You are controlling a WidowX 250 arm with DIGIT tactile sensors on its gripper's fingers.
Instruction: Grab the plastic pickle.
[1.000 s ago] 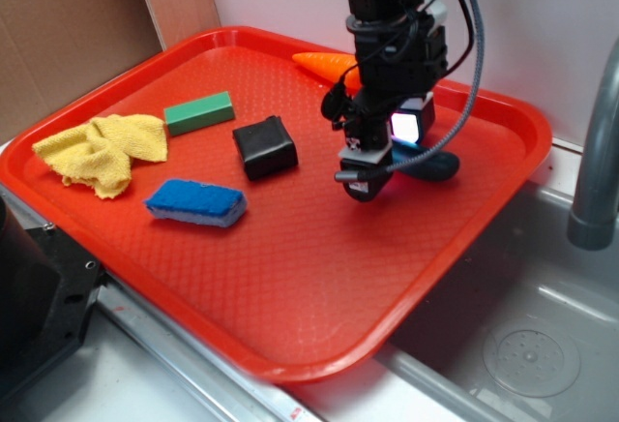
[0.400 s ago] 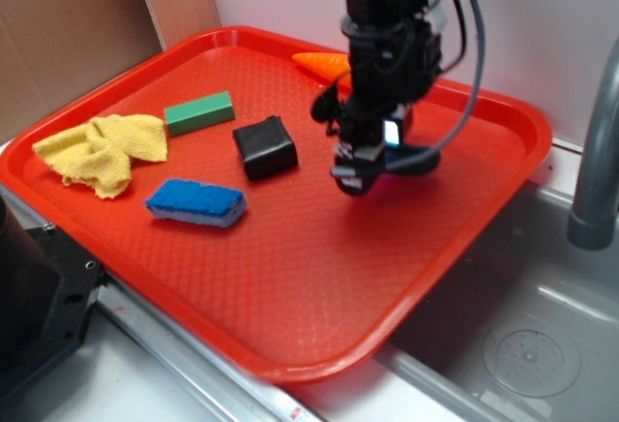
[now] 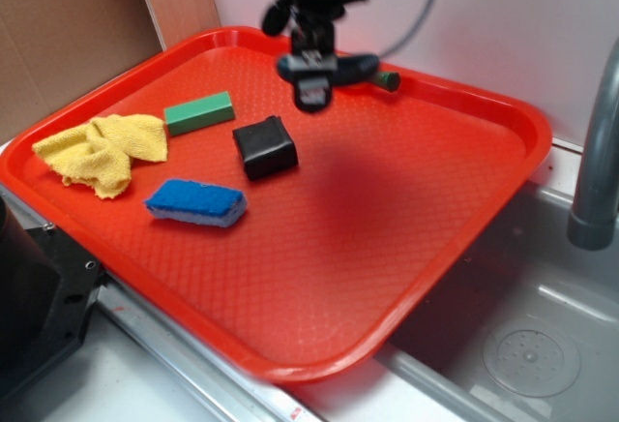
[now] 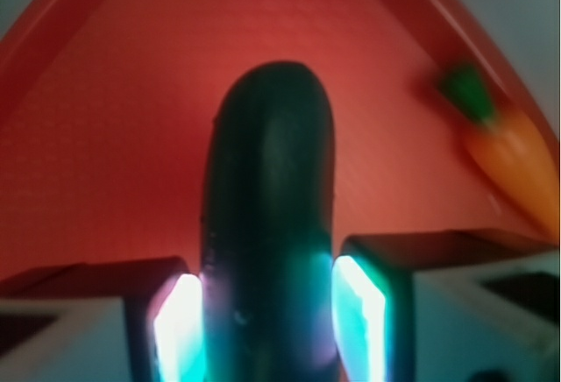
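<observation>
One grasp done: I have the tool (image 4: 267, 312) clamped on the plastic pickle (image 4: 267, 224), lifted above the red tray (image 3: 464, 209). Next I just hold firm.

Bright even light, motion blur, soft wrist view

1. The exterior view looked down from the front – taking in the whole red tray (image 3: 464, 238).
2. The wrist view sat close between the fingers (image 4: 180, 325), facing that tray (image 4: 114, 137) – their shared ground.
</observation>
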